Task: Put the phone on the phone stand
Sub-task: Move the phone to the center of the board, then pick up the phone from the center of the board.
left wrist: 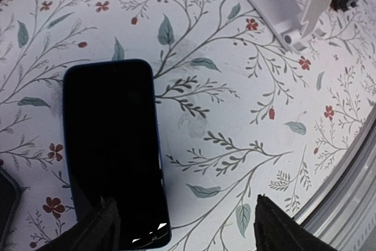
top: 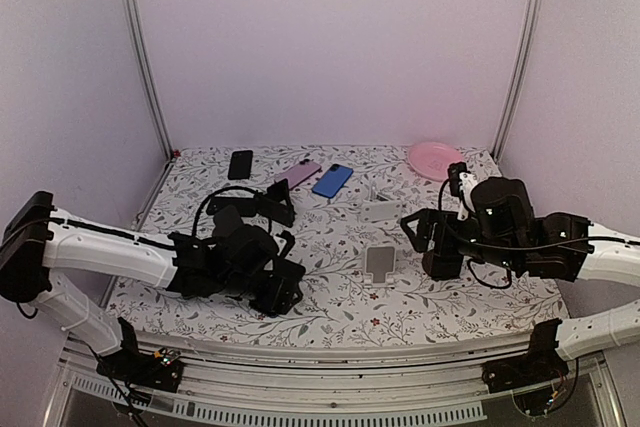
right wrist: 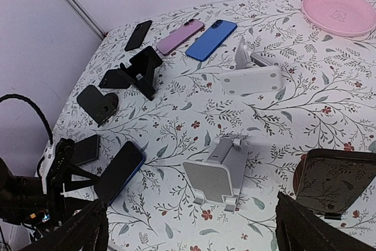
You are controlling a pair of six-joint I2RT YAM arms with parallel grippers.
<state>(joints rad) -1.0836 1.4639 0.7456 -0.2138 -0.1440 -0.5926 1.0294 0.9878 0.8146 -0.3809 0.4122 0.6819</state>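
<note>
Hovering low over the floral tablecloth (left wrist: 247, 116) on the left side, the left gripper (left wrist: 185, 230) has its jaws spread wide and grips nothing. The blue-rimmed phone (left wrist: 111, 145) lies flat on the cloth, dark screen up, with its near end beneath one fingertip (left wrist: 94, 230) of that gripper (whether the pad touches the glass cannot be told). Just left of the phone sits a small dark slab (right wrist: 88, 148), too dim to identify. Further back on this side is a black folding stand (right wrist: 138, 74). Behind it, along the rear of the table, three more handsets lie in a row: a black phone (right wrist: 138, 34), a lilac phone (right wrist: 179, 36) and a blue phone (right wrist: 210, 39), the last two nearly side by side. In the middle of the table the grey stand (right wrist: 217, 174) sits upright, its flat plate tilted toward the near edge. It is well apart from the blue-rimmed phone and to its right. A white stand (right wrist: 252, 77) lies tipped over behind the grey one, toward the back. Further right, the right gripper (right wrist: 197, 233) hangs above the cloth near the grey stand, its jaws at full spread and closed on nothing. A dark rounded-square object (right wrist: 332, 186) rests on the cloth near the right gripper. A pink plate (right wrist: 341, 11) occupies the far right corner.
</note>
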